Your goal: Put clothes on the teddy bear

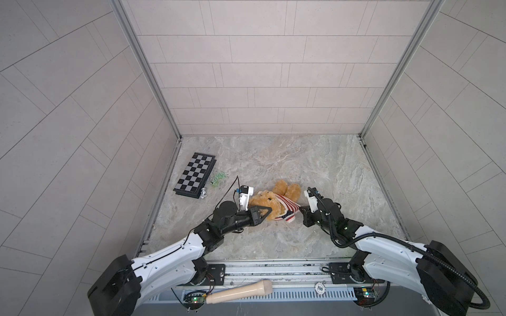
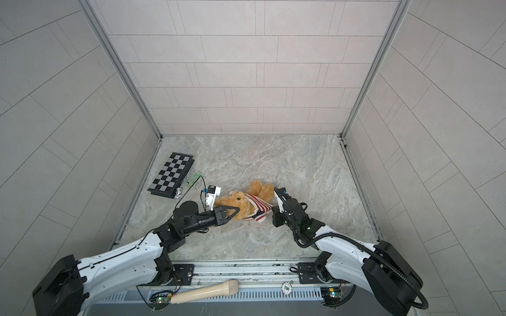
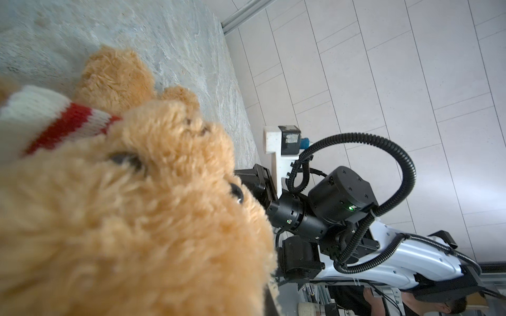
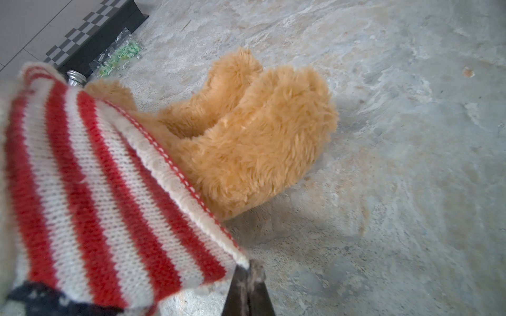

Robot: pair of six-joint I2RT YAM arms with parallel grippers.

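A folded chessboard (image 1: 195, 175) lies at the far left of the marble table (image 1: 328, 169), close to the side wall. A small clear packet with green print (image 1: 218, 181) sits just beside its right edge, and a silver chess piece (image 1: 203, 193) stands at its near corner.

The left gripper (image 1: 269, 211) reaches in from the left. Its jaws are closed on the fur of the teddy bear's head, which fills the left wrist view. On the front rail below, outside the table, a pale wooden handle (image 1: 238, 292) lies on its side.

The teddy bear (image 1: 273, 202) lies near the middle of the table, between the two grippers. Its head points toward the left arm and its legs toward the back wall. A red-and-white striped sweater (image 1: 287, 206) with a dark blue patch covers its torso; the legs are bare, as the right wrist view shows.

The right gripper (image 4: 247, 276) comes in from the right, and its jaws are pinched together on the sweater's lower hem, pulling the knit taut. A round chip (image 1: 319, 287) marked 500 rests on the front rail
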